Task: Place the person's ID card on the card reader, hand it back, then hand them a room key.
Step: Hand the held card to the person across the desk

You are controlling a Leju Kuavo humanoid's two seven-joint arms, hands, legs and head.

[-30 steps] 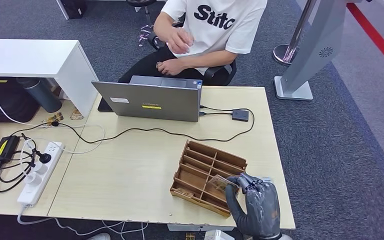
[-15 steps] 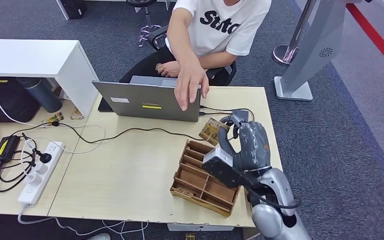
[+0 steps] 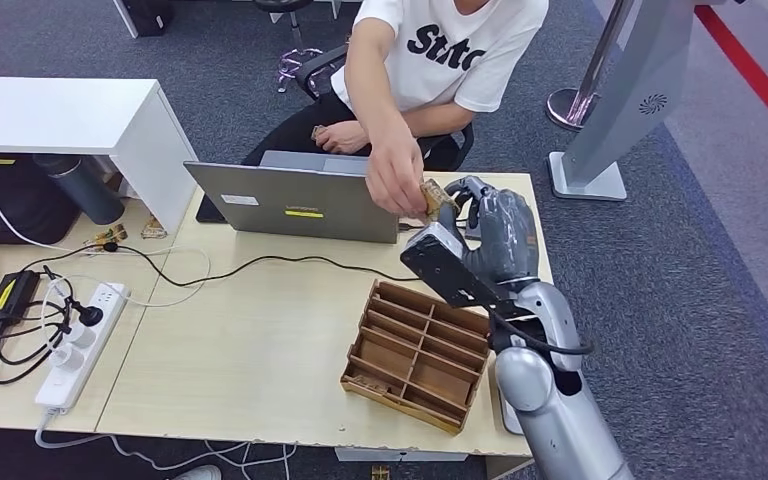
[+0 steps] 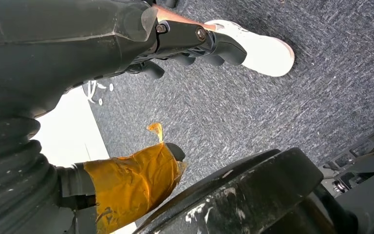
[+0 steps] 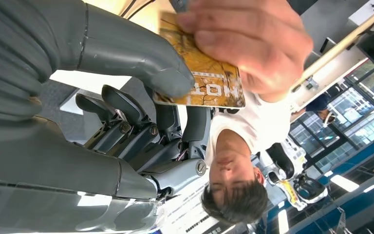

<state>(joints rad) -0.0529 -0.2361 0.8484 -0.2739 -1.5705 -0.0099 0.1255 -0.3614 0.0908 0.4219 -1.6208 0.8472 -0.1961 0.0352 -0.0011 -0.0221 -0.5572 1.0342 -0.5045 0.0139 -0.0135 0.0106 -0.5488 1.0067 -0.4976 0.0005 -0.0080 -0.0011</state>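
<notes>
One room key (image 5: 202,80), a yellow-brown card, sat pinched between the right hand's (image 3: 495,235) thumb and fingers, raised over the far edge of the desk (image 3: 260,340) beside the laptop (image 3: 300,205). The person's hand (image 3: 397,180) had hold of the same card from the other side, fingers on its face. Below, the wooden compartment tray (image 3: 415,355) lay on the desk near the front edge. The left hand (image 4: 190,41) hung over grey carpet, fingers loosely curled, holding nothing, and apart or together I could not tell
</notes>
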